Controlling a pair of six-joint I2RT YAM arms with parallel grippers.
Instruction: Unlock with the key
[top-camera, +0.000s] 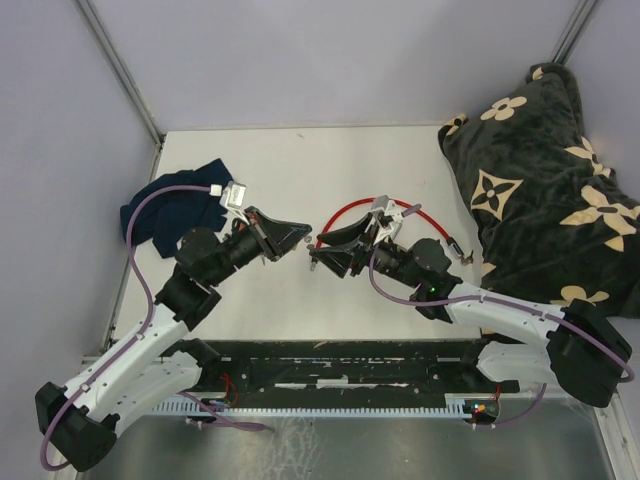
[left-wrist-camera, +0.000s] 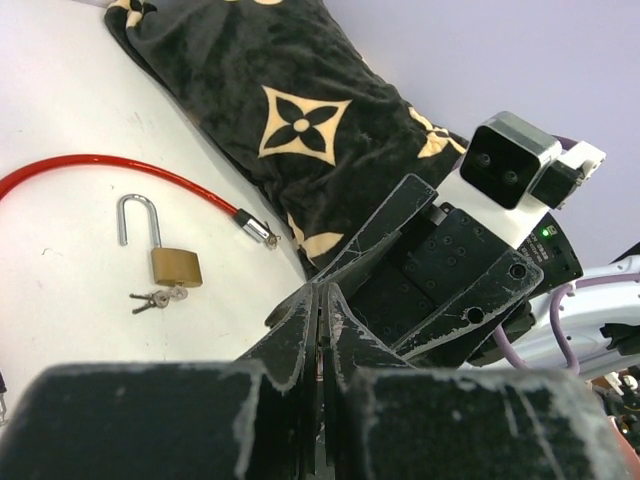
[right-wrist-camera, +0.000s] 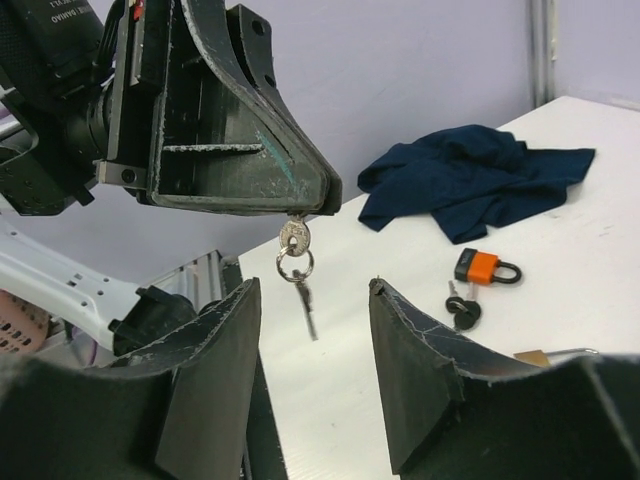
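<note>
— Right, starting at the left claw (right-wrist-camera: 300, 208): shut, pinching the key (right-wrist-camera: 293, 236), only its round head showing under the tips, raised off the desk (right-wrist-camera: 600, 200). Hanging from it, a ring (right-wrist-camera: 295, 266) and a second key (right-wrist-camera: 306, 305), long axis straight up and down, blade toward the desk.

— And the right claw (right-wrist-camera: 314, 290)?

— Parted, gripping nothing, one tip either side of that dangling key, touching neither it nor the left claw.

— So in the left arm's keeping. Which way to a lock?

— Two ways. Rightward, below the right claw: brass padlock (left-wrist-camera: 175, 266) flat on the desk, shackle toward the patterned cushion (left-wrist-camera: 300, 120), small keys (left-wrist-camera: 155, 298) just beside its body, red cable (left-wrist-camera: 120, 165) near. Leftward and far, close to the blue cloth (right-wrist-camera: 470, 175): orange padlock (right-wrist-camera: 487, 267), black-headed keys (right-wrist-camera: 462, 312) beside it.

— Which one for this key?

— Cannot tell. No keyhole visible on either body. Probably calls for a carry down and sideways, blade turned level first.
</note>
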